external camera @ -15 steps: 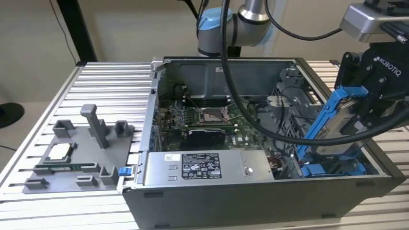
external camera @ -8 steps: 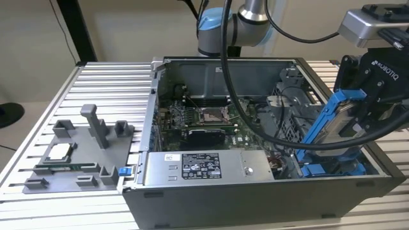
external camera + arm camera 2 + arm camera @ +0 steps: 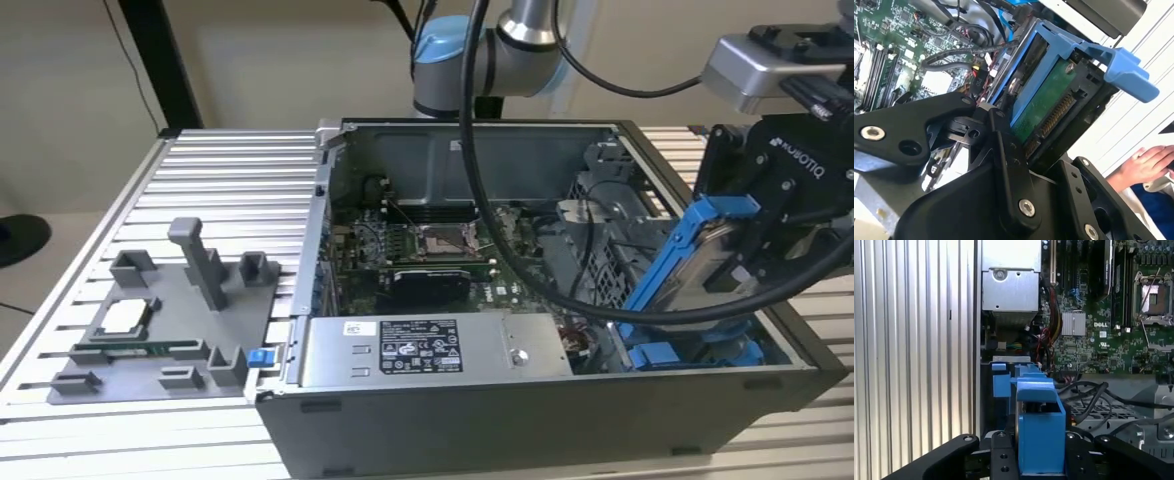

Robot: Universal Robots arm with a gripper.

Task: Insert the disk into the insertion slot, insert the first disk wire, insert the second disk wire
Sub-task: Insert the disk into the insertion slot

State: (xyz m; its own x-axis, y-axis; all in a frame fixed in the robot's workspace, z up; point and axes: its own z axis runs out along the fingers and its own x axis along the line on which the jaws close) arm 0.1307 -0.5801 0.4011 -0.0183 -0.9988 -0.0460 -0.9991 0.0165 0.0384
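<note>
1. Your disk [image 3: 671, 255] hangs tilted in its blue frame over the end of the open computer case [image 3: 534, 420] on the exterior view's right.
2. The fingers [image 3: 1006, 160] pinch the disk across its flat faces, and the gripper [image 3: 727, 262] reaches down from above.
3. The insertion slot [image 3: 694, 355], with its blue rails, sits just below the disk in the case's near corner.
4. The power-supply box [image 3: 427, 350] lies along the near wall, with the motherboard [image 3: 427, 250] behind it.
5. The grey fixture tray [image 3: 147, 320] rests on the desk [image 3: 227, 170], well apart on the exterior view's left.
</note>
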